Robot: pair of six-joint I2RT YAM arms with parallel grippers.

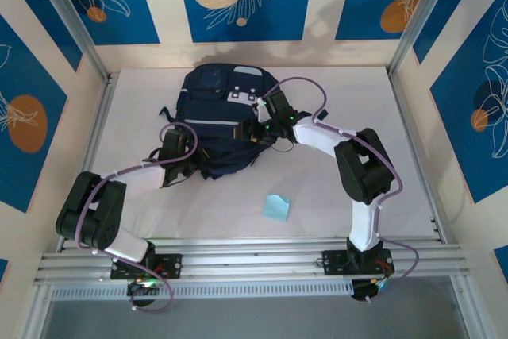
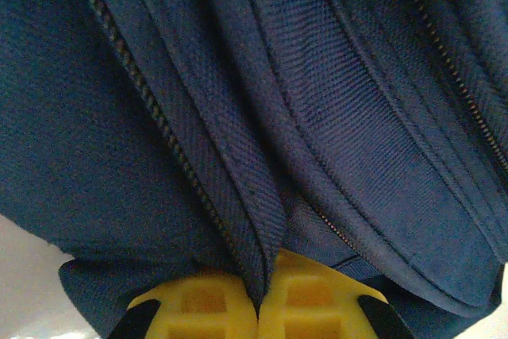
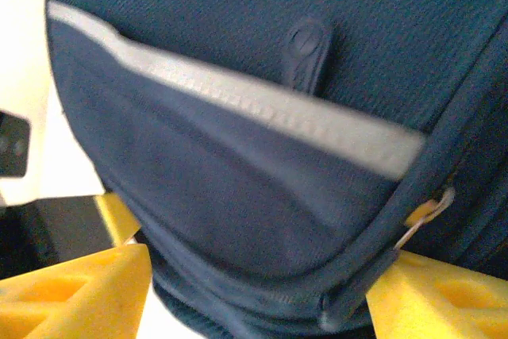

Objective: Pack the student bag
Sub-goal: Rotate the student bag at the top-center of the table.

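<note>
On the table point(image 1: 341, 172), your left gripper point(image 2: 258, 307) pinches a fold of the student bag point(image 1: 218, 113); your right gripper point(image 3: 262, 299) stands spread astride its corner.

My top camera looks down from the near edge. Both wrist cameras sit close against the student bag point(image 1: 214, 105), which all views share.

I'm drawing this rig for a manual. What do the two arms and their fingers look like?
Both the left arm and the right arm have white links joined by chunky black joint housings. A pale purple cable loops along each. The fingers are bright yellow blocks with hollow square cells and black edging.
</note>
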